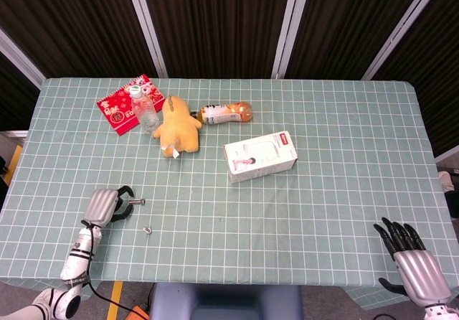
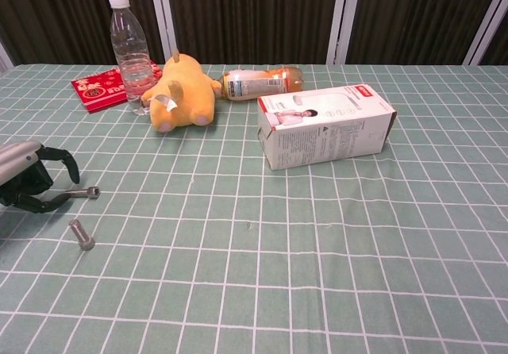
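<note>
The robot's left hand [image 2: 30, 183] sits low at the table's near left edge, fingers curled apart around one end of a small bolt [image 2: 84, 192] lying flat on the checked cloth [image 2: 317, 251]; whether they actually pinch it cannot be told. A second bolt [image 2: 81, 234] lies just nearer the camera. The right hand [image 1: 414, 261] hovers with fingers spread, holding nothing, at the near right corner.

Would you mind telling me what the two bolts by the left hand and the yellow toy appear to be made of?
The two bolts look like bare metal: grey with a dull sheen. The yellow toy looks like soft plush fabric: matte, fuzzy and rounded. The left hand has its fingertips at the farther bolt.
</note>
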Tool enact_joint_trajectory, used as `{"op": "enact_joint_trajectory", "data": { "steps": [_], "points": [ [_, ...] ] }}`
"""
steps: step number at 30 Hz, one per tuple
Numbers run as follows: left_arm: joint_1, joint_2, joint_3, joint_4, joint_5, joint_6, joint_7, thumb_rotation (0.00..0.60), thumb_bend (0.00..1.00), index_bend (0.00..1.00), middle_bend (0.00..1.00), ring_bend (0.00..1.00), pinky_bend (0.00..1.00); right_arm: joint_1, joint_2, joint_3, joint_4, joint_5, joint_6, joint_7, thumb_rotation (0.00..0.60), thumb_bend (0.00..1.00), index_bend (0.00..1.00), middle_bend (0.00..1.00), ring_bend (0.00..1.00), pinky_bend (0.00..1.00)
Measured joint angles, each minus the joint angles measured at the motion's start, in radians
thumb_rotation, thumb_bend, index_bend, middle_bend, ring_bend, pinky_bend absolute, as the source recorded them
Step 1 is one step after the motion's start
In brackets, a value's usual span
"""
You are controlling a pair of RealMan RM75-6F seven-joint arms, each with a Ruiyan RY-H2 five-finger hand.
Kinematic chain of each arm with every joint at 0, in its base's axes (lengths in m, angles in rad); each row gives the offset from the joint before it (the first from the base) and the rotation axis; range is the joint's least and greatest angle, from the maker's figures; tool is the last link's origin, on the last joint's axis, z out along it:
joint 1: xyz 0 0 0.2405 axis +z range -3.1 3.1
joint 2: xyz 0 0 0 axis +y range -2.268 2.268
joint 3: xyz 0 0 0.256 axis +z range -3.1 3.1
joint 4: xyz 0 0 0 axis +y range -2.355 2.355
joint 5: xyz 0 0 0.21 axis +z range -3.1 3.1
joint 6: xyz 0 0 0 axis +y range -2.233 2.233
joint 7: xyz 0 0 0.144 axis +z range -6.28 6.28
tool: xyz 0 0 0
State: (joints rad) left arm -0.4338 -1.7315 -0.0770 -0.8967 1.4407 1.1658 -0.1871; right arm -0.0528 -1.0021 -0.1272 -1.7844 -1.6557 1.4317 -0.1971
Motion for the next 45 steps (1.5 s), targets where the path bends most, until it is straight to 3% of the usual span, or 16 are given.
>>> {"op": "enact_joint_trajectory", "data": {
  "steps": [26,45],
  "points": [
    [-0.005,-0.041,-0.001,0.080,-0.003,0.001,0.000,0.600,0.39,0.56,1.00,1.00,1.00,0.003,0.001,0.002,0.000,0.006,0.001,0.003,0.600,0.16,0.00,0.00,0.00,0.00],
    [0.001,0.009,0.002,-0.031,0.027,0.064,0.032,0.600,0.39,0.57,1.00,1.00,1.00,0.002,0.002,-0.001,-0.001,0.001,0.004,0.004,0.600,0.16,0.00,0.00,0.00,0.00]
  ]
}}
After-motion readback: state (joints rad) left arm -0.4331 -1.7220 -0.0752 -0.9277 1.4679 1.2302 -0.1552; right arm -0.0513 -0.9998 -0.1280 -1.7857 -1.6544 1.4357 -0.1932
